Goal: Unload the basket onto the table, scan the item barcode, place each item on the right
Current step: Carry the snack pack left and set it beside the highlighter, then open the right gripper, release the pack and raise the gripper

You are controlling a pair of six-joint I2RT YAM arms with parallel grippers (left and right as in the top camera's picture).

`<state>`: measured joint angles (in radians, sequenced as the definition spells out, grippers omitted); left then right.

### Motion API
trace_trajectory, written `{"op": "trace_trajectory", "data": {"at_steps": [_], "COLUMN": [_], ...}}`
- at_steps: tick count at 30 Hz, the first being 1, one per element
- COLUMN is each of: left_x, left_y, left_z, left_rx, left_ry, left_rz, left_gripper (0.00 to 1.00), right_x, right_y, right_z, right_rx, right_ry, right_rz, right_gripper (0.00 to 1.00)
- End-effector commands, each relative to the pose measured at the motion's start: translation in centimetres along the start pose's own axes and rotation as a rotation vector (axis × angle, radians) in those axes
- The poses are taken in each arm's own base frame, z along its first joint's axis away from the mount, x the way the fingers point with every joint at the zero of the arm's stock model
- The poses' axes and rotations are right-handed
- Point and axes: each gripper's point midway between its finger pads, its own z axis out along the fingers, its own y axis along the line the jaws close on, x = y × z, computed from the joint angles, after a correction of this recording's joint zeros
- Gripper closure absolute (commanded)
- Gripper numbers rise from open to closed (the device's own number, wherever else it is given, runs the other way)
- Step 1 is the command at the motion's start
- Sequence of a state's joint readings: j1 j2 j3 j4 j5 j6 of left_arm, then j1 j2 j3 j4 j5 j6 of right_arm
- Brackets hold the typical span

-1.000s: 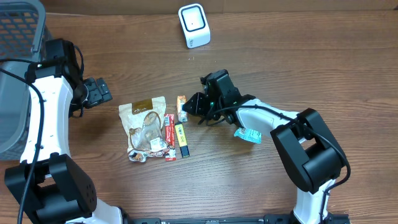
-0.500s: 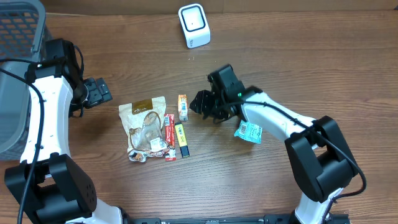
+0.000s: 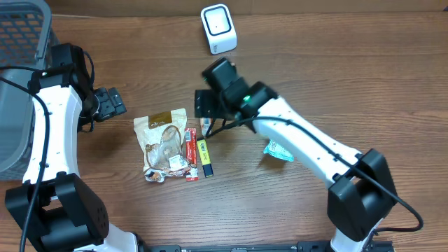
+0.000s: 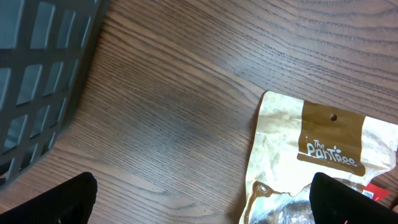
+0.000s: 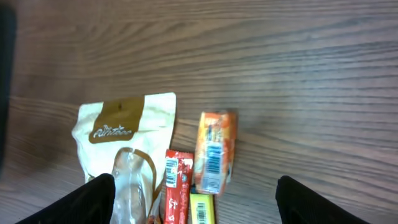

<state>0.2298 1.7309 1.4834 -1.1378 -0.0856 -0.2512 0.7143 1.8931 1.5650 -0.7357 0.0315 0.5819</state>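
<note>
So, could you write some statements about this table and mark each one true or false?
1. The right gripper holds the orange box. False: it hangs open above the box, which lies on the table.
2. The scanner stands apart from the items. True.
3. The pouch lies beside the red stick. True.
4. The teal packet is in the basket. False: it lies on the table under the right arm.
5. The left gripper is open and empty. True.
</note>
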Motion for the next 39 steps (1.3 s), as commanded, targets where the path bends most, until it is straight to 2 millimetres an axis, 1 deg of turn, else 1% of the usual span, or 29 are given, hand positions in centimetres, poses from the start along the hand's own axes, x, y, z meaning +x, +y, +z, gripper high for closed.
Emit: {"op": "trace_trajectory", "data": {"at_steps": [1, 9, 14, 19, 24, 30, 32, 34, 35, 36, 38, 39], "left_x": [-0.1, -0.1, -0.1, -0.1, -0.1, -0.1, -0.1, -0.1, -0.1, -0.1, -0.1, -0.1], "left_y": [-0.1, -0.1, -0.1, -0.1, -0.1, -0.1, -0.1, -0.1, -0.1, -0.1, -0.1, -0.1], "left_z": [-0.2, -0.2, -0.2, -0.2, -0.2, -0.2, -0.2, -0.2, -0.2, -0.2, -0.2, -0.2], "left_rx": [0.002, 0.003, 0.003, 0.002, 0.003, 0.003, 0.003, 0.003, 0.002, 0.003, 0.003, 0.003], "left_ry": [-0.004, -0.005, -0.004, -0.004, -0.005, -0.005, -0.004, -0.005, -0.004, -0.005, -0.005, -0.004], "left_rz": [0.013, 0.013, 0.013, 0.013, 0.013, 0.013, 0.013, 0.013, 0.013, 0.013, 0.013, 0.013], "left_gripper": [0.00, 0.00, 0.00, 0.00, 0.00, 0.00, 0.00, 0.00, 0.00, 0.00, 0.00, 0.00], "right_x": [0.0, 2.6, 3.8, 3.9, 4.3, 5.4, 5.6, 5.5, 5.5, 5.5, 5.6, 5.6], "right_y": [-1.1, -1.6, -0.8, 0.1, -0.2, -0.6, -0.7, -0.8, -0.9, -0.9, -0.9, -1.0], "right_z": [1.8, 6.3, 8.1, 8.5, 8.7, 9.9, 10.2, 10.2, 10.2, 10.2, 10.2, 10.2], "right_rx": [0.080, 0.122, 0.101, 0.089, 0.111, 0.130, 0.135, 0.137, 0.140, 0.141, 0.142, 0.144], "right_ry": [-0.019, 0.056, 0.078, 0.060, 0.063, 0.091, 0.096, 0.093, 0.091, 0.091, 0.094, 0.096], "right_rz": [-0.017, -0.042, -0.056, -0.077, -0.085, -0.095, -0.095, -0.095, -0.095, -0.096, -0.096, -0.096], "right_gripper": [0.16, 0.16, 0.17, 0.20, 0.20, 0.25, 0.30, 0.38, 0.44, 0.56, 0.77, 0.80]}}
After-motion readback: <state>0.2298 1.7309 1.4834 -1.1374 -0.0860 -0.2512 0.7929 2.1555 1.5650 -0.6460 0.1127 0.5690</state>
